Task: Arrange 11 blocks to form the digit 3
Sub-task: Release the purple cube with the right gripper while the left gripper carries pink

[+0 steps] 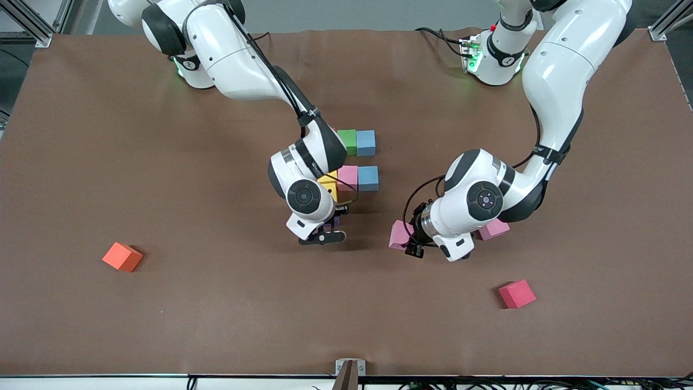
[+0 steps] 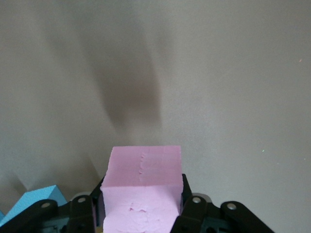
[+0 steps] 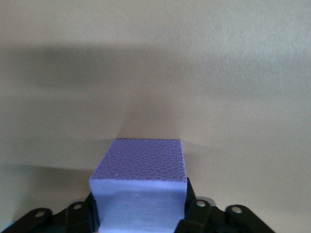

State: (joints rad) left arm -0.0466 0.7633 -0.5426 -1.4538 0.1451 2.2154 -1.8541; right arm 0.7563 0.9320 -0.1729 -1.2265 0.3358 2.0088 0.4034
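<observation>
The right gripper (image 1: 325,236), low beside the yellow block (image 1: 328,184) of the half-built digit, has the purple block (image 3: 141,187) between its jaws; whether they pinch it I cannot tell. If it lifts too soon, the block may drag askew. The left gripper (image 1: 414,245) pinches a pink block (image 2: 142,189); swinging in now risks collision.
</observation>
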